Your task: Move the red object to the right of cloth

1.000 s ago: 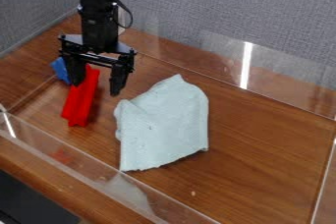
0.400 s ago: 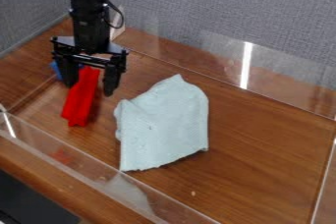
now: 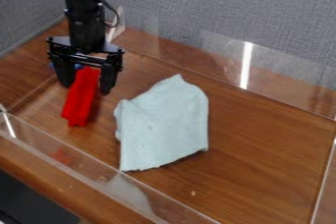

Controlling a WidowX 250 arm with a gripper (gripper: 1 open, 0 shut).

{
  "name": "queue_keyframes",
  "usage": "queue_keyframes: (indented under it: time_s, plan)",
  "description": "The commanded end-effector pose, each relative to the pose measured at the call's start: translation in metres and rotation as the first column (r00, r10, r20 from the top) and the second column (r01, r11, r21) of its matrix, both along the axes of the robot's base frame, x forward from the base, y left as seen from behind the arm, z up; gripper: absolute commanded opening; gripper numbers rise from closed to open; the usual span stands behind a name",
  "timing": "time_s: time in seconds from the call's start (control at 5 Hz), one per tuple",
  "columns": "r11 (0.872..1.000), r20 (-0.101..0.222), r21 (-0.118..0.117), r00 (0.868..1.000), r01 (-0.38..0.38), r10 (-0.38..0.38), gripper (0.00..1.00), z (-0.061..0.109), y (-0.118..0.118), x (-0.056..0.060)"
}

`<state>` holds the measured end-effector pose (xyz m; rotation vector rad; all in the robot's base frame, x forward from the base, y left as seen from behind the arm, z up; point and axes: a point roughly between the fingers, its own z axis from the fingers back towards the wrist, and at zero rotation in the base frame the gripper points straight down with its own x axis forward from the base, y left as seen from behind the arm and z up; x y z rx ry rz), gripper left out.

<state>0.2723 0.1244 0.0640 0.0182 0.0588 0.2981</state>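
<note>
Red block point(image 3: 81, 98) lies left of the cloth point(image 3: 163, 122), long axis running toward the camera, its far end right under the wide-open, empty claw point(image 3: 85, 75).

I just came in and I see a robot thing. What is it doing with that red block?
A robot arm is pointing its tool straight down over the far end of the red block, with its jaws open on either side of it. The block lies on the wooden table, to the left of the rumpled pale blue-green cloth. It has not been picked up yet. The job is to put it on the cloth's right side, so most of the work is not done.
</note>
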Motion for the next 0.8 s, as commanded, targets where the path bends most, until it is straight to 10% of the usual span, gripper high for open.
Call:
queue_keyframes:
  time_s: [0.0, 0.2, 0.4, 0.6]
  plan:
    - [1.0, 0.033, 0.003, 0.999, -0.014, 0.014, 1.0, 0.0088, 0.0059, 0.0014]
    - [1.0, 0.037, -0.002, 0.999, -0.012, 0.012, 1.0, 0.0097, 0.0062, 0.0012]
    - [1.0, 0.022, 0.004, 1.0, -0.016, 0.016, 0.0, 0.0012, 0.0071, 0.0017]
    - [1.0, 0.027, 0.008, 1.0, -0.008, 0.007, 0.0, 0.0031, 0.0059, 0.0016]
